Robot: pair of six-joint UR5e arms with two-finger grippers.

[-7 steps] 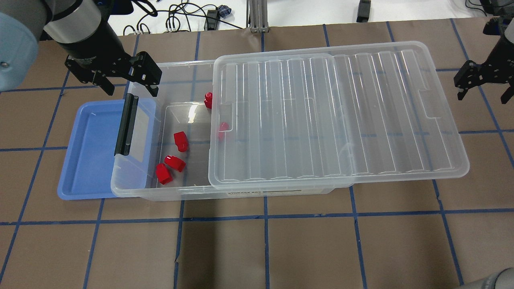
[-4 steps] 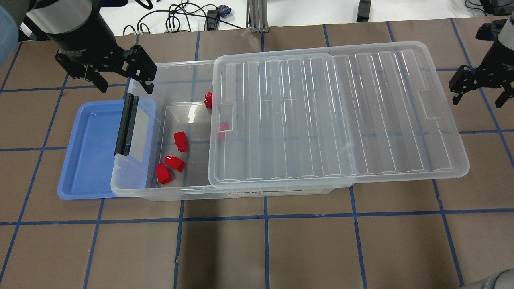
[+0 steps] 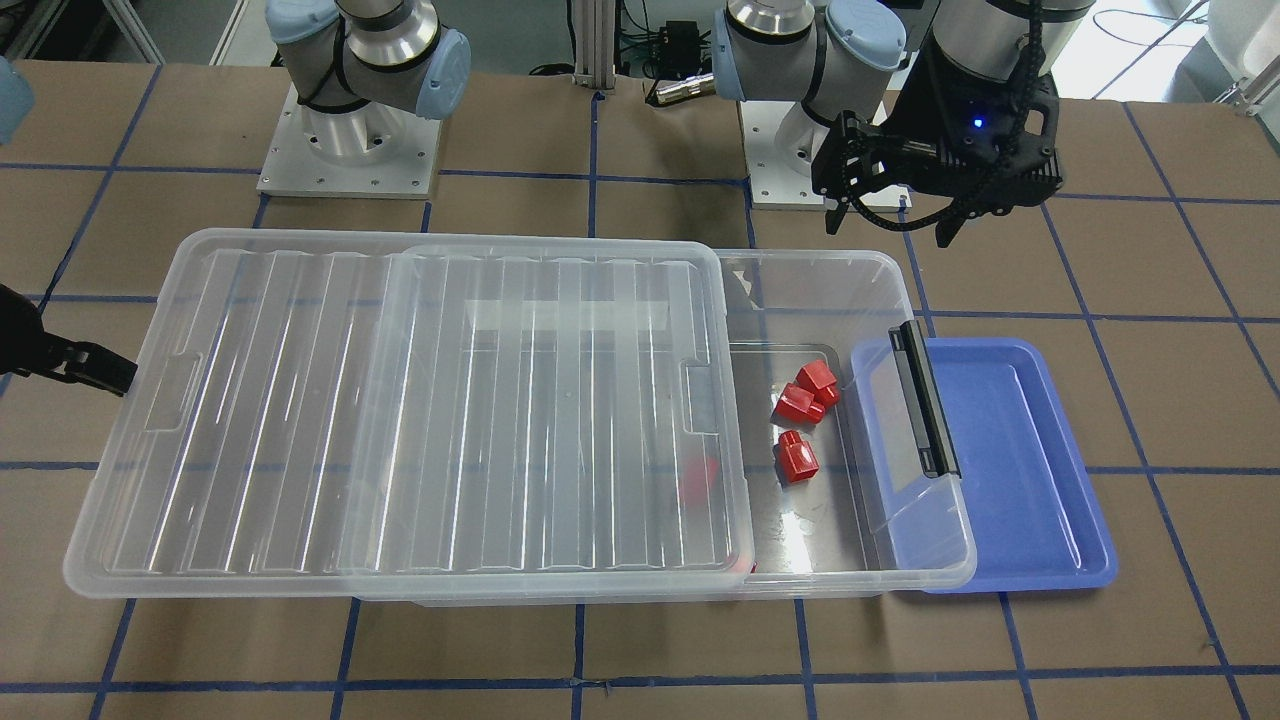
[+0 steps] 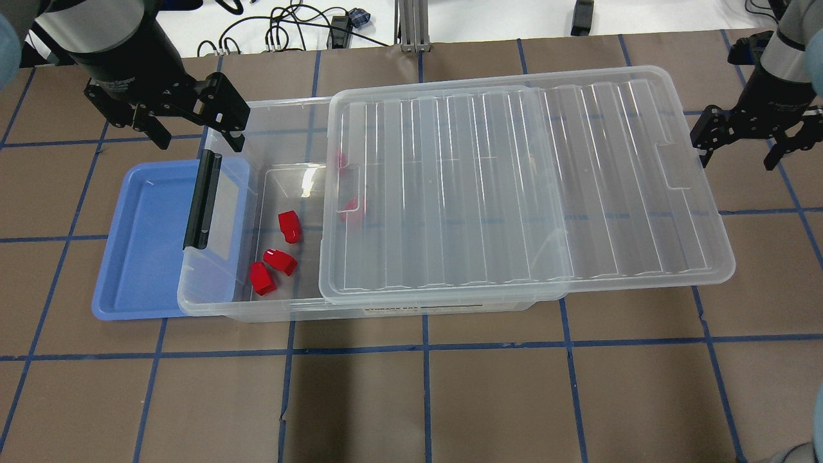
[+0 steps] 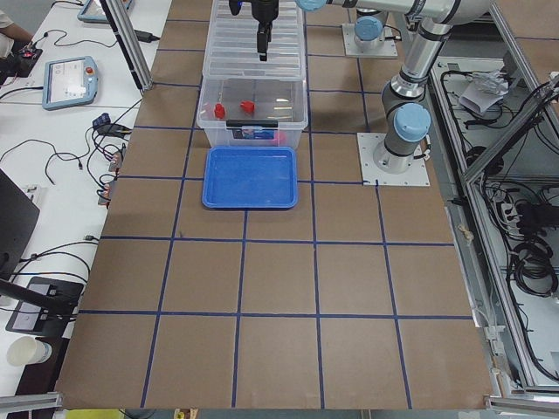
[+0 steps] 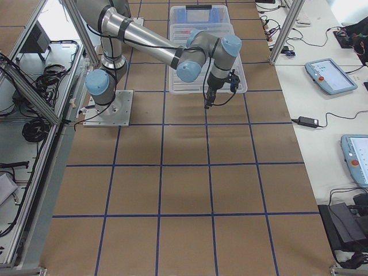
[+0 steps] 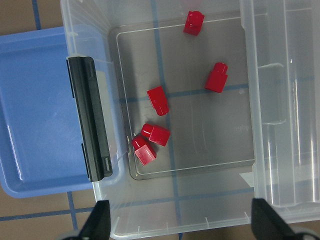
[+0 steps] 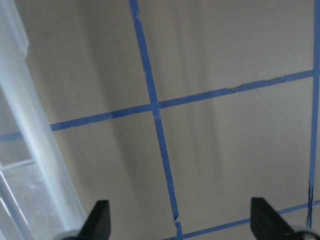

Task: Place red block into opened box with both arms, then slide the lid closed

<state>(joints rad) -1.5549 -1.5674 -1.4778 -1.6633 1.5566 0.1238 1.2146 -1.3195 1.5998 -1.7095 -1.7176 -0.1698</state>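
Several red blocks (image 4: 289,226) lie on the floor of the clear box (image 4: 302,310), most at its uncovered left end (image 7: 158,100); two show dimly under the lid. The ribbed lid (image 4: 514,186) lies on the box, offset to the right, overhanging the right end. My left gripper (image 4: 196,134) hangs open and empty above the box's far left corner, near the black latch (image 4: 202,199). My right gripper (image 4: 736,154) is open and empty at the lid's right short end. One of its fingers (image 3: 95,368) is at the lid's edge.
A blue tray (image 4: 144,244) lies partly under the box's left end. Brown table paper with blue tape lines surrounds the box. Cables and a metal post (image 4: 411,26) sit beyond the far edge. The arm bases (image 3: 350,140) stand behind the box.
The lid has slid a little to the left over the box, covering more of the opening. My right gripper moved left with it. My left gripper rose slightly.
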